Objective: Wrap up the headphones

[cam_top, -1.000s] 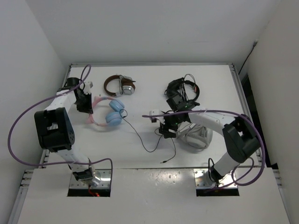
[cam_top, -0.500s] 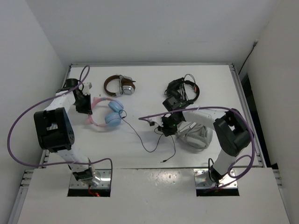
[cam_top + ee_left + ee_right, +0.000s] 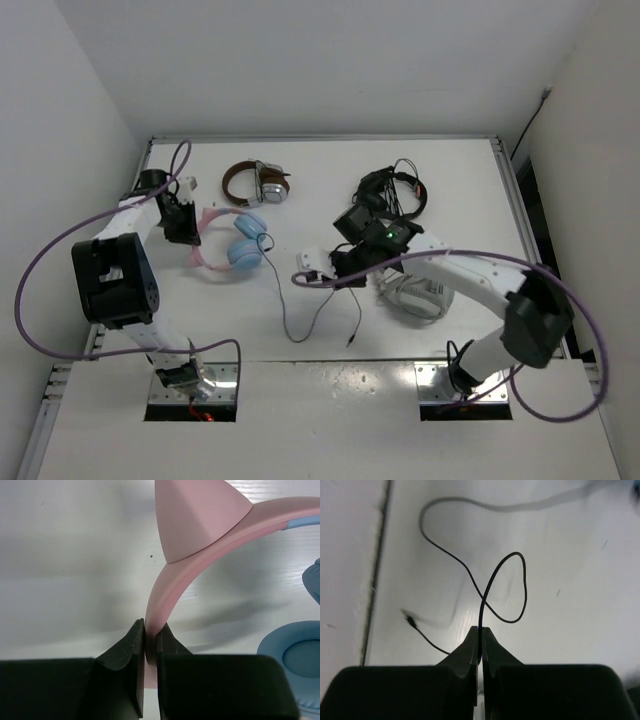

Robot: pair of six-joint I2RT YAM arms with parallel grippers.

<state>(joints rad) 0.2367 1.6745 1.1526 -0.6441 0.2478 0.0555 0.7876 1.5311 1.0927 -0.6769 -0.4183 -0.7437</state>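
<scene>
1. In my top view the headphones point(image 3: 228, 243) lie flat at about 9 o'clock on the table point(image 3: 450, 170). The pink headband point(image 3: 203, 254) bows toward 8 o'clock and the two blue earcups point(image 3: 244, 253) sit at its 3 o'clock side.
2. The left gripper point(image 3: 183, 226) is at the headband's 10 o'clock end. On its wrist camera the left gripper point(image 3: 150, 630) has its fingers pressed onto the pink headband point(image 3: 170, 590), just below a cat ear point(image 3: 195, 515). That anchor looks firm to me.
3. The right gripper point(image 3: 335, 272) sits near the table's centre, at roughly 4 o'clock from the earcups. Its wrist view shows the right gripper point(image 3: 480, 632) pinching the thin black cable point(image 3: 470, 575), with almost no gap between the tips.
4. Beyond that pinch the cable makes a small loop and a long slack curve, with the plug point(image 3: 410, 621) free on the table toward 9 o'clock in that view.
5. From above, the cable point(image 3: 284, 312) sags from the earcups toward 6 o'clock and rises again to my right gripper. I see no turn of it around the headband or cups.
6. My reading is that both grips are set and the wrapping itself is not yet begun. Left to do: carry the cable round the headphones turn by turn, then take in the plug end.
7. The grey-white headphones point(image 3: 415, 295) lie just at 3 o'clock of my right gripper, and the brown-banded headphones point(image 3: 255, 183) at 12 o'clock of the task pair. I would route clear of both.
</scene>
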